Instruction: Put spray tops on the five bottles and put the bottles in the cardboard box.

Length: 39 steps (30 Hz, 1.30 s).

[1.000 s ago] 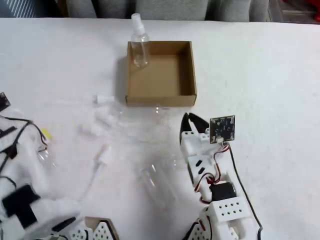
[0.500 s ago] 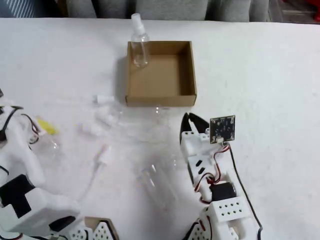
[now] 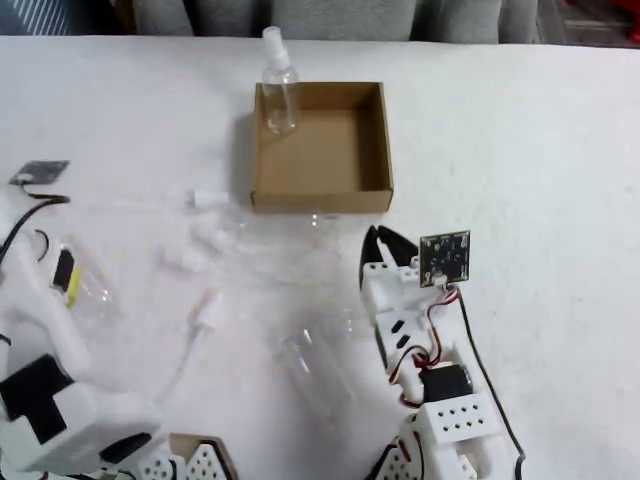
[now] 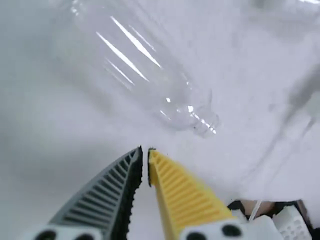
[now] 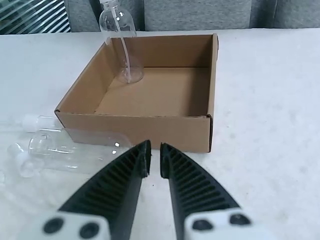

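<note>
L gripper [image 4: 145, 151] swung fwd up to loose bottle [image 4: 150, 70], jaws together; R gripper [image 5: 152, 147] closed too, bottles [image 5: 75, 150] lying before box [image 5: 150, 125].

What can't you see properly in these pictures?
High view: the loose clear bottles blend into the white table, so their number is unclear.
Left wrist view: the base of the lying bottle is cut off by the picture's edge.
Right wrist view: the spray top of the standing bottle in the cardboard box is cut off likewise.

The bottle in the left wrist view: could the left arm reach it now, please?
Probably yes: the bottle lies just ahead of the left gripper with nothing between, though its jaws are shut.
</note>
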### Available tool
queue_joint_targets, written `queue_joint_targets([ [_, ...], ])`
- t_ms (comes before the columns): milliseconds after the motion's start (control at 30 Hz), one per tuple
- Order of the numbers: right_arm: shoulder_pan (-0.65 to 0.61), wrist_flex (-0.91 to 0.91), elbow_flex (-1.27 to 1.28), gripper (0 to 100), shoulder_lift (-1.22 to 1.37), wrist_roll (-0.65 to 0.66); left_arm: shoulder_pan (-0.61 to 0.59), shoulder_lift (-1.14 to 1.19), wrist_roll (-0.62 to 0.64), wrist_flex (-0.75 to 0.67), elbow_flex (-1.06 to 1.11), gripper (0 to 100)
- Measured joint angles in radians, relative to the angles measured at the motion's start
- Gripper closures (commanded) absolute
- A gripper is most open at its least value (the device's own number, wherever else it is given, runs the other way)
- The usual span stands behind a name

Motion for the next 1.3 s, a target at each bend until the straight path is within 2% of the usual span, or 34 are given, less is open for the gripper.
queue_joint_targets([
  [233, 0.000, 0.000, 0.000, 98.4, 0.000, 0.000, 0.063, -0.203, -0.379, -0.015, 0.321, 98],
  [467, 0.000, 0.000, 0.000, 98.4, 0.000, 0.000, 0.129, -0.399, -0.359, -0.272, 0.638, 98],
  [667, 0.000, 0.000, 0.000, 98.4, 0.000, 0.000, 0.157, -0.361, -0.341, -0.356, 0.651, 98],
  [800, 0.000, 0.000, 0.000, 98.4, 0.000, 0.000, 0.178, -0.252, -0.267, -0.457, 0.647, 98],
  [1033, 0.000, 0.000, 0.000, 98.4, 0.000, 0.000, 0.206, -0.127, -0.232, -0.471, 0.532, 98],
  [1200, -0.017, 0.000, 0.000, 98.4, 0.000, 0.000, 0.276, -0.126, -0.229, -0.473, 0.496, 98],
  [1300, -0.017, 0.000, 0.000, 98.4, 0.000, 0.000, 0.330, -0.115, -0.172, -0.476, 0.471, 98],
])
